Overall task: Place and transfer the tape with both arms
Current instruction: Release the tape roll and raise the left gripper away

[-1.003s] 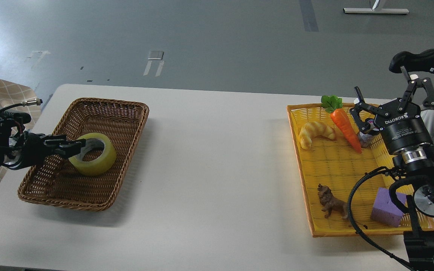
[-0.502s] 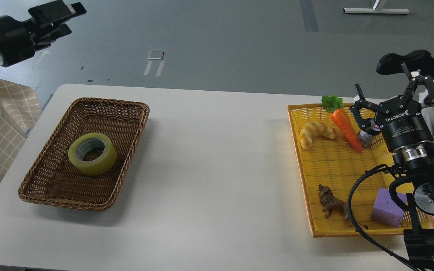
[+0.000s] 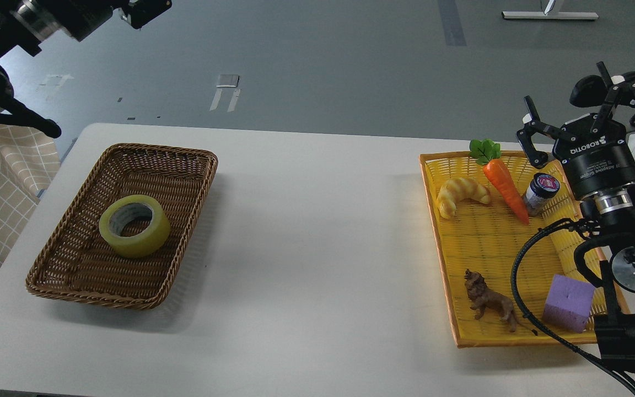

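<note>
A second ago the left end effector (image 3: 146, 10) was down at the tape (image 3: 134, 226); now it's lifted high off the counter (image 3: 306, 231), clear of the tape but too dark to tell its state. The tape lies flat in the wicker basket (image 3: 196, 165), so placing looks finished. The right end effector (image 3: 582, 124), fingers spread and empty, hangs over the yellow tray (image 3: 444, 264) with carrot (image 3: 504, 184), croissant (image 3: 461, 196), jar (image 3: 539, 192), lion (image 3: 488, 300) and purple block (image 3: 568, 302).

glossy tape (image 3: 134, 226), woven wicker basket (image 3: 185, 231)
</note>
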